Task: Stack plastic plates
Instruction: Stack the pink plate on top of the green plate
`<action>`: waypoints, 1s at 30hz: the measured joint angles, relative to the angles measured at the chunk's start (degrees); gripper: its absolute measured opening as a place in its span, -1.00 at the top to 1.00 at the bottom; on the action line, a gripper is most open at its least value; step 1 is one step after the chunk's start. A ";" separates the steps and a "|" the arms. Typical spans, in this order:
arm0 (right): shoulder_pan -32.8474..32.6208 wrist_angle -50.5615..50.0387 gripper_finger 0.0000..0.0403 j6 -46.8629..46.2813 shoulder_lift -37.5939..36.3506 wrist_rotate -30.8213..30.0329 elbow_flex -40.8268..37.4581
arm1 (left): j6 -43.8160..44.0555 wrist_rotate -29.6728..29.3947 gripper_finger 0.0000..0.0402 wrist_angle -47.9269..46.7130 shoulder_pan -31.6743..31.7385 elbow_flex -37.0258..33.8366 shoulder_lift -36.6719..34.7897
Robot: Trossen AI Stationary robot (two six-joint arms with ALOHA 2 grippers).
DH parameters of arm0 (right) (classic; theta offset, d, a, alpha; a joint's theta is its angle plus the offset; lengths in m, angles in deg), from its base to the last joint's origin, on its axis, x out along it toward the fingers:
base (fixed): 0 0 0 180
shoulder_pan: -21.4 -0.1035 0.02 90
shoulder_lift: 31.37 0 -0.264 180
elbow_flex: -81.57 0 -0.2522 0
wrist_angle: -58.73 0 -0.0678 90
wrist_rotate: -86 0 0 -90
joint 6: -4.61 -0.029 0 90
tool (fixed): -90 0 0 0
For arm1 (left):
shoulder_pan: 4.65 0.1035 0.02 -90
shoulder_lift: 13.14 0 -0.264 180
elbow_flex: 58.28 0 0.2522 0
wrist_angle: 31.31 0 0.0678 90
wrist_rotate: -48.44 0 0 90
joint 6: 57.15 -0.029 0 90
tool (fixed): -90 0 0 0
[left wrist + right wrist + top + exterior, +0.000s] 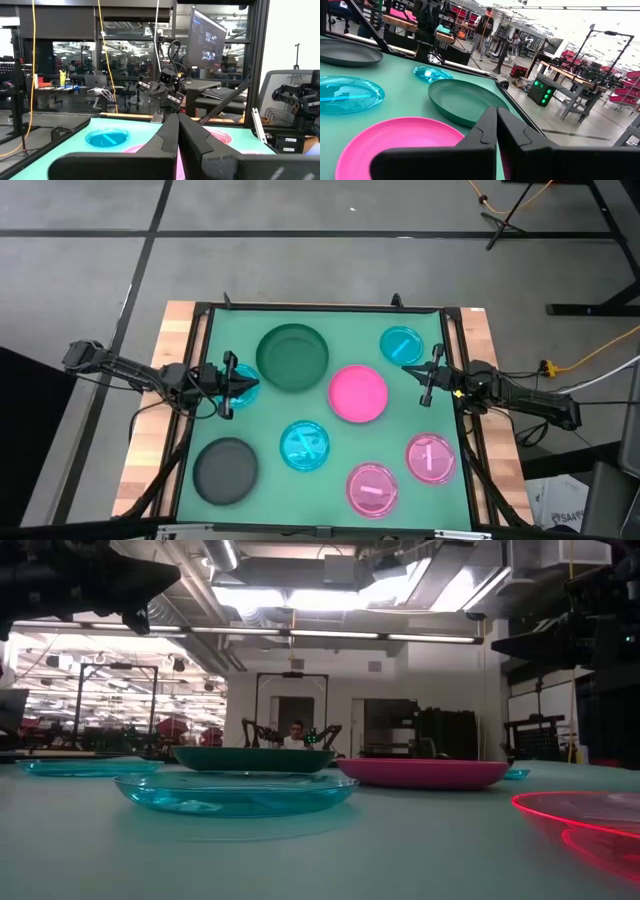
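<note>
Several round plates lie flat and apart on the green mat. There is a dark green one (292,357), a hot pink one (358,393), a dark grey one (225,470), cyan ones (304,445) (401,345) and two translucent pink ones (431,457) (371,488). Another cyan plate (432,74) lies under my left gripper (256,387). That gripper hovers shut beside the dark green plate, pointing toward the table's right. My right gripper (404,369) hovers shut between the far cyan plate and the hot pink plate (395,145), pointing left. The low view shows both arms high above the plates.
A black frame (320,307) borders the mat, with wooden table edges (172,340) outside it. Bare mat shows in the middle between the plates (270,415). A person (295,735) sits far behind the table in the room.
</note>
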 joint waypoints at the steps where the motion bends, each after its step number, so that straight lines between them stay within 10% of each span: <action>1: 0.00 0.00 1.00 0.00 0.02 0.00 0.00 | 0.00 0.00 1.00 0.13 0.03 0.00 0.00; 16: 0.00 0.06 1.00 0.00 0.00 -0.01 0.00 | 1.34 -1.99 0.97 2.44 0.02 -0.02 0.00; 30: 0.00 0.13 1.00 0.00 0.00 -0.02 0.00 | 6.15 -1.68 0.38 8.04 0.02 9.08 2.71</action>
